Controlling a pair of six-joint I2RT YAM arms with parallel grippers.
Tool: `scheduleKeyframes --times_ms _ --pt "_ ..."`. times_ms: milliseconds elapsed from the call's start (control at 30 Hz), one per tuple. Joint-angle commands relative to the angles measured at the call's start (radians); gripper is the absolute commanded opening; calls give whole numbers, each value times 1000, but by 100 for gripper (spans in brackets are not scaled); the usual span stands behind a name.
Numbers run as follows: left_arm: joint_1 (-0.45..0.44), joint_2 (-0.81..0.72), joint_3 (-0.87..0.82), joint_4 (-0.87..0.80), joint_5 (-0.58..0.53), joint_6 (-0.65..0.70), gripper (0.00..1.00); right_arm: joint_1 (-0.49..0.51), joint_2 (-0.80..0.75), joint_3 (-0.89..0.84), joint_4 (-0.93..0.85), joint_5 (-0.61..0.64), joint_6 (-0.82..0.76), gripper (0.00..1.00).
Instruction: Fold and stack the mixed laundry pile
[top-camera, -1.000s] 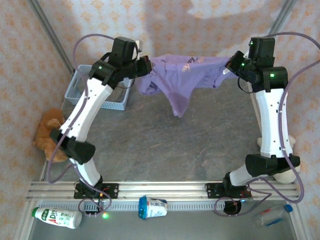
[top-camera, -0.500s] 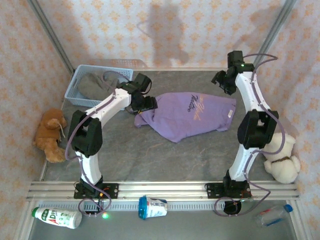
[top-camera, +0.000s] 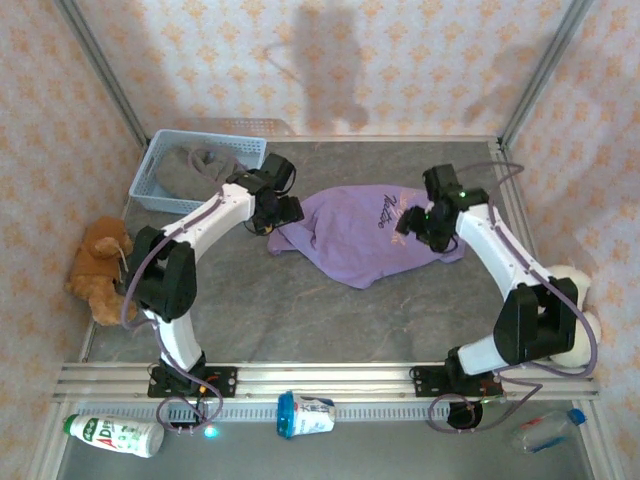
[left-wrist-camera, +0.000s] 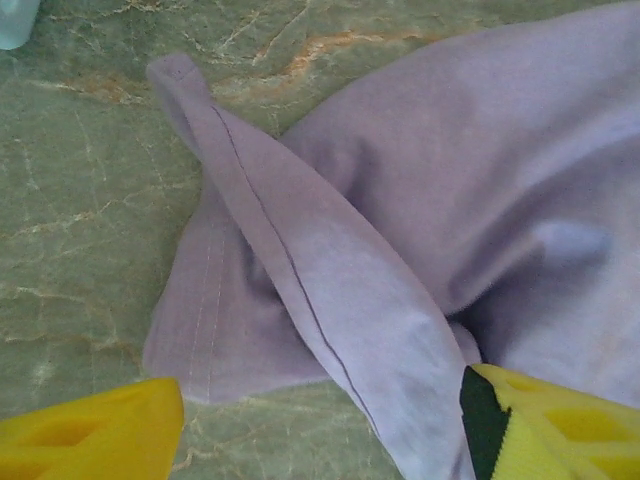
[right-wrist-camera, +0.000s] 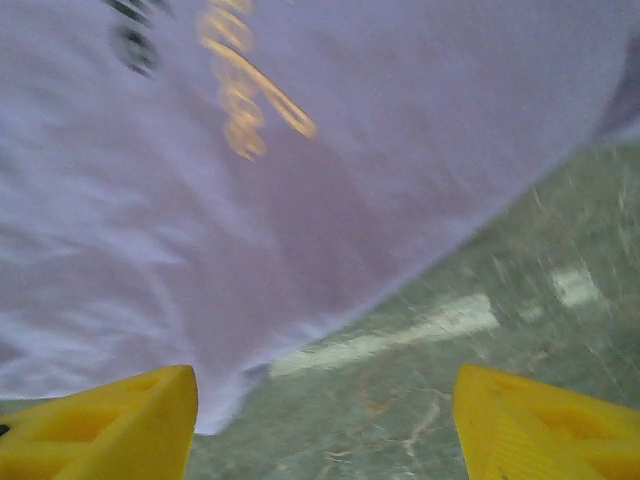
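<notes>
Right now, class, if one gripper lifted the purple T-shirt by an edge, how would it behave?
The T-shirt would probably sag and drape, not hold shape: it lies rumpled on the table, one flap folded over itself. It looks thin, so likely light. Pushed, it would likely bunch up rather than slide whole.

Blue basket (top-camera: 149, 178) sits back left, brown plush (top-camera: 98, 270) nearer.

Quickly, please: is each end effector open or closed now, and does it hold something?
Left end effector: open, holding nothing, over a fold of the purple T-shirt.
Right end effector: open, holding nothing, over the T-shirt's edge.
</notes>
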Motion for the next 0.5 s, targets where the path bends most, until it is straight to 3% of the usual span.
scheduleKeyframes --times_ms 0,100,200,267,333,433,467 --pt "7 43 25 55 -65 -44 71 -4 -3 -72 116 -8 115 68" --pt "9 132 62 75 -88 -42 65 -4 31 -100 182 -46 149 68" --pt "10 198 83 120 -66 -22 50 -4 79 -108 235 -54 172 68" --pt "10 230 92 142 -29 -23 46 -4 107 -109 280 -64 187 68" --pt "12 238 84 157 -26 -29 32 -4 145 -101 302 -45 199 66" --pt "11 221 71 144 -56 -15 10 -4 216 -68 290 -35 200 55" --pt "11 212 69 133 -64 -6 2 -4 235 -58 279 -28 202 44"
